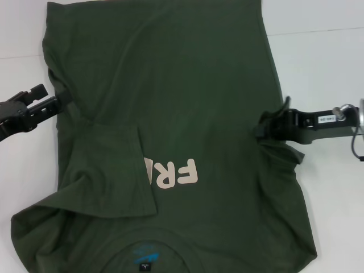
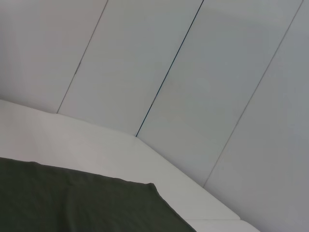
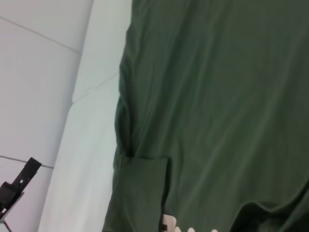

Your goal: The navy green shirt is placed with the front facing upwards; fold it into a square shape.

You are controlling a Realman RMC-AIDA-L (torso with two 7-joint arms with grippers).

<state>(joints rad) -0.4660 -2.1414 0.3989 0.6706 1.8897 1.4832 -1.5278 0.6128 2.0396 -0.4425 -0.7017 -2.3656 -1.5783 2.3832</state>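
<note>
Navy green shirt [image 1: 193, 102]: spread front-up across the white table [image 1: 324, 62], collar and blue neck label [image 1: 145, 256] at the near edge, one sleeve folded inward over the pink lettering [image 1: 173, 172].

Left gripper [image 1: 63, 98]: at the shirt's left edge, raised above the cloth, not gripping it.

Right gripper [image 1: 263, 126]: at the right edge, bunching fabric; grip cannot be told.
</note>
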